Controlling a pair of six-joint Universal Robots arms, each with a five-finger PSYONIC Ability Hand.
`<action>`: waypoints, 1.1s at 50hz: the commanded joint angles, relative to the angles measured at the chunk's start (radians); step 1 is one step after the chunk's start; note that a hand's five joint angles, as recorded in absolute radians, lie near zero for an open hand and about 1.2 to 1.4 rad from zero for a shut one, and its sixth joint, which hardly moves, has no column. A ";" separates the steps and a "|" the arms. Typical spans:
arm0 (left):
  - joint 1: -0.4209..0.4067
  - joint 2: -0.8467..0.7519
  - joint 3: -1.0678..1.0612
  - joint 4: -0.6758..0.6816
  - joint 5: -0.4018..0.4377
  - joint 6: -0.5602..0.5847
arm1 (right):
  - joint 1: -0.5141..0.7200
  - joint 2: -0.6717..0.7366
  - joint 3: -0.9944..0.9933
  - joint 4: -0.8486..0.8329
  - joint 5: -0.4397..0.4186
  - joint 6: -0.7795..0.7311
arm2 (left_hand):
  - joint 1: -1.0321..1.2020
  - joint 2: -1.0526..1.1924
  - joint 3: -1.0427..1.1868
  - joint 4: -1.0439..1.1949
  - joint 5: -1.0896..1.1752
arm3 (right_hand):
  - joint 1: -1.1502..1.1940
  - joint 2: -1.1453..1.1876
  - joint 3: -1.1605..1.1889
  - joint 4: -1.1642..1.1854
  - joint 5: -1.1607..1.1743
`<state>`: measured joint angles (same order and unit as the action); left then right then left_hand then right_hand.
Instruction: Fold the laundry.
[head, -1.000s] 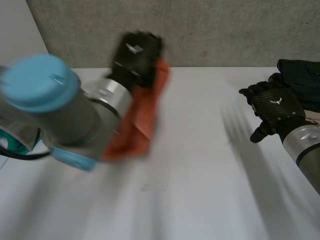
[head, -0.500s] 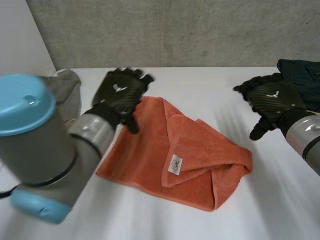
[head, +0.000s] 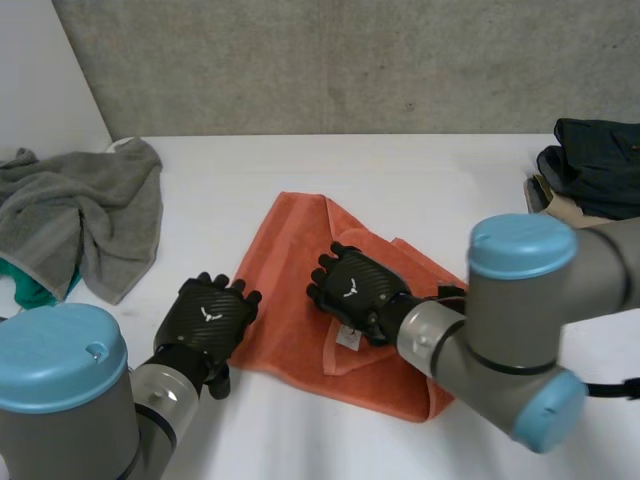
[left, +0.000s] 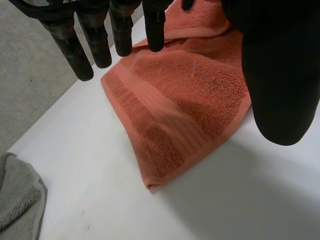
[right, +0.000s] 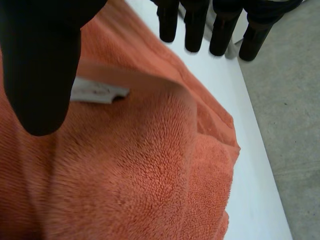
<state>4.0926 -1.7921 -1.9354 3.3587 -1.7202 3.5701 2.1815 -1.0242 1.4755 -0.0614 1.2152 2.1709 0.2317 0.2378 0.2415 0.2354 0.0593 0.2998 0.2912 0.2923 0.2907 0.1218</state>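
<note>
Setting: white table (head: 420, 170) against a grey concrete wall (head: 350, 60).

Item 1, the work piece: orange towel (head: 290, 250), lying on the table between the two hands, partly doubled over, with a folded flap (right: 150, 165) and a white label (right: 95, 91) showing at the flap's edge.

Item 2: left hand (head: 208, 318), at the towel's near corner. Fingers straight and spread from the thumb, nothing held; the corner lies under the palm.

Item 3: right hand (head: 355, 290), over the towel's middle. Fingers straight, thumb well apart from them, nothing pinched; the flap's edge and the label lie under the palm, between thumb and fingertips. Whether it touches the cloth cannot be told.

Item 4, not in hand: grey towel (head: 90, 215), crumpled, well beyond the left hand. Dark garments (head: 595, 160), well beyond the right arm.

Step judged in hand: taking hold to flatten or square the towel. Handling note: each hand should pinch one layer right at an edge, the right taking the flap's hem. Draw outward evenly, keeping the cloth low so the terry does not bunch.
</note>
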 joint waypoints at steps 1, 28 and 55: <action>-0.001 0.022 -0.007 0.008 0.001 -0.008 | 0.017 0.131 -0.119 -0.040 0.135 -0.072 | 0.058 0.052 0.048 0.054 0.056 | 0.812 0.821 0.820 0.821 0.816; -0.055 -0.181 0.110 0.084 0.100 -0.014 | -0.362 -0.392 -0.020 -0.035 0.182 0.727 | 0.035 0.029 0.025 0.031 0.032 | 1.096 1.105 1.104 1.106 1.100; -0.051 -0.314 0.211 0.079 0.102 -0.001 | -0.585 -0.309 0.023 -0.037 0.179 0.702 | 0.662 0.656 0.652 0.658 0.660 | 1.096 1.105 1.104 1.106 1.100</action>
<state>4.0385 -2.0749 -1.7564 3.4398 -1.6121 3.5682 1.6233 -1.3303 1.4994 -0.0953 1.3937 2.8722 0.6525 0.6401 0.6361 0.6381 0.4595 1.0805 1.1748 1.1882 1.1992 0.9523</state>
